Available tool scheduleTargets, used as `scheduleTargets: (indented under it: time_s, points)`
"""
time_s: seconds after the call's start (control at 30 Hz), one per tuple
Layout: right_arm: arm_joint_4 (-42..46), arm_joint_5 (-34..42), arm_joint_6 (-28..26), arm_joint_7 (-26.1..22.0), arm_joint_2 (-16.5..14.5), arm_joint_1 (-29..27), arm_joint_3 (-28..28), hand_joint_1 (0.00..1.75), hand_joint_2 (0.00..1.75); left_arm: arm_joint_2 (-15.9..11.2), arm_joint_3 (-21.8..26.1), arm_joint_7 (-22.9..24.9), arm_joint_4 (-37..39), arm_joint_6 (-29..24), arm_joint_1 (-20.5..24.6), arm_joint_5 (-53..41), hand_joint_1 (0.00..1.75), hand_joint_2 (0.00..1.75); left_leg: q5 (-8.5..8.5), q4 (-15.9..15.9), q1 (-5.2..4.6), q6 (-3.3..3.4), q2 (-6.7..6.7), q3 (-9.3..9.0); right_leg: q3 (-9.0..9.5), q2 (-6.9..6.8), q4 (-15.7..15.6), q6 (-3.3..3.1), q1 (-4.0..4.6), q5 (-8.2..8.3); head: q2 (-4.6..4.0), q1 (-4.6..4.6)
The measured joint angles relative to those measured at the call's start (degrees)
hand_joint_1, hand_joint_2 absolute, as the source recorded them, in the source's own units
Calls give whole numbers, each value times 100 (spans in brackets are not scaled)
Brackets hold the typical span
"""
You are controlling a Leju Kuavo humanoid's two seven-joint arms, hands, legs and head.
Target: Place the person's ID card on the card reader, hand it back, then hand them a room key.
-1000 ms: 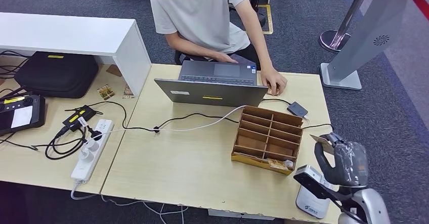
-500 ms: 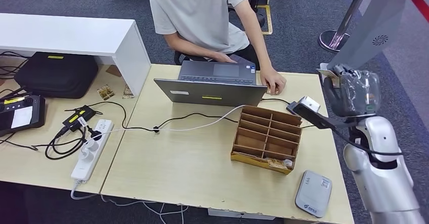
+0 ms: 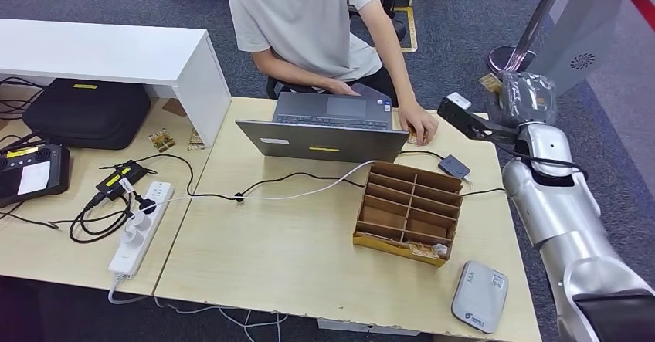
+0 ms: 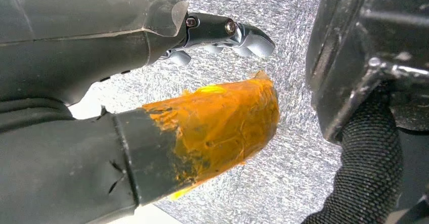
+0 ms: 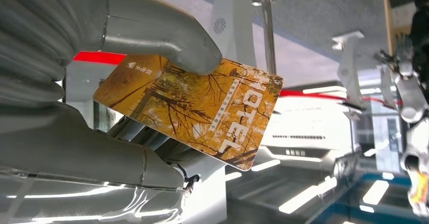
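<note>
our right hand (image 3: 524, 95) pinches the orange hotel room key (image 5: 195, 109) by one end, raised beside the desk (image 3: 309, 257) toward the seated person (image 3: 309, 25); we judge the card thin, stiff, light and slick, best held by its edge. our left hand (image 4: 101, 107) holds nothing; whether it is closed we cannot tell.

One laptop (image 3: 328, 130), one card reader (image 3: 479, 296), one key card (image 5: 189, 108), one person (image 3: 309, 25)

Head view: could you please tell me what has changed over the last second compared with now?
The right robot hand rose from the table's near right corner, beside the card reader, and swung out toward the person, carrying the hotel key card pinched in its fingers throughout. The card reader, once partly hidden by the arm, now lies uncovered. The wooden organizer, the laptop and the person's hand stayed put.
</note>
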State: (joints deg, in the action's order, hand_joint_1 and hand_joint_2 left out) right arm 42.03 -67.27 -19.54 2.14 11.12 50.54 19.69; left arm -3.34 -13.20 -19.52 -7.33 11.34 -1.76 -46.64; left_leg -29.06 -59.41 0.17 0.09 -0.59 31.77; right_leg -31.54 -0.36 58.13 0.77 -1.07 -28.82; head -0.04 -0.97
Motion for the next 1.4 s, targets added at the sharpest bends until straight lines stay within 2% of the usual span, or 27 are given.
scheduleTargets:
  time_s: [0.3,0.93,1.07,1.4]
  points:
    - [-460,12,-59,-25,-160,148,9,175,175,0,-23,0,-27,0,-1,-23,0,0,0,0,0,0,0,1,-1,0,0,0,0,0,-1,0]
    - [-579,156,-78,-174,-185,114,9,175,175,3,-64,0,-49,31,-1,-24,0,0,0,-1,0,0,2,1,-3,3,-1,0,0,0,0,0]
    - [-579,175,-75,-206,-192,109,9,0,175,2,-66,0,-49,70,0,-31,0,175,0,-1,0,0,3,0,-3,5,0,0,0,0,-1,0]
    - [-586,165,-79,-222,-231,73,9,0,175,8,-107,179,-58,-42,1,-59,0,175,0,-1,0,0,1,1,-3,1,-1,0,0,0,0,0]
